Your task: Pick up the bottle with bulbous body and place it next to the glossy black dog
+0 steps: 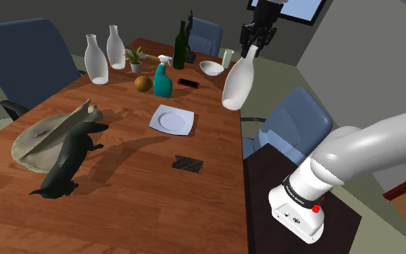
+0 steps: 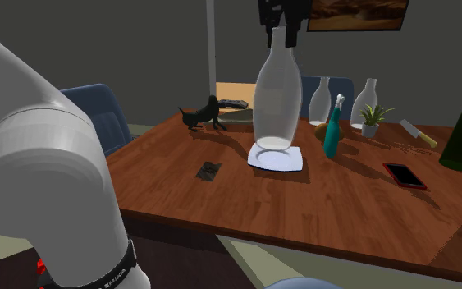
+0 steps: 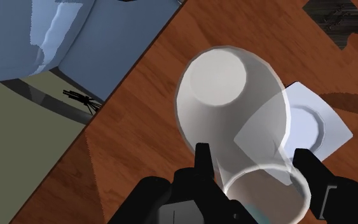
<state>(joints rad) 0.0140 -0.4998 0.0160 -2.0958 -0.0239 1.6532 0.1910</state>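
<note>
A translucent white bottle (image 1: 238, 81) with a bulbous body hangs high over the wooden table (image 1: 136, 195), near the edge by the blue chair (image 1: 293, 123). My gripper (image 1: 253, 45) is shut on its neck from above. The second exterior view has the bottle (image 2: 276, 98) under the gripper (image 2: 280, 25), in line with the white plate (image 2: 276, 158). From the wrist, the black fingers (image 3: 203, 159) clasp the neck and the bottle's base (image 3: 219, 79) points down at the wood. The glossy black dog (image 1: 71, 155) stands close at the shoulder view's left end, but small in the second exterior view (image 2: 203, 113).
A white square plate (image 1: 171, 119) lies mid-table, and a small flat black object (image 1: 187, 164) lies between it and the stand. Two more white bottles (image 1: 96, 59), a teal spray bottle (image 1: 163, 79), a dark green bottle (image 1: 182, 45), a bowl (image 1: 210, 68) and a phone (image 1: 188, 83) crowd the far end. A grey platter (image 1: 42, 137) sits beside the dog.
</note>
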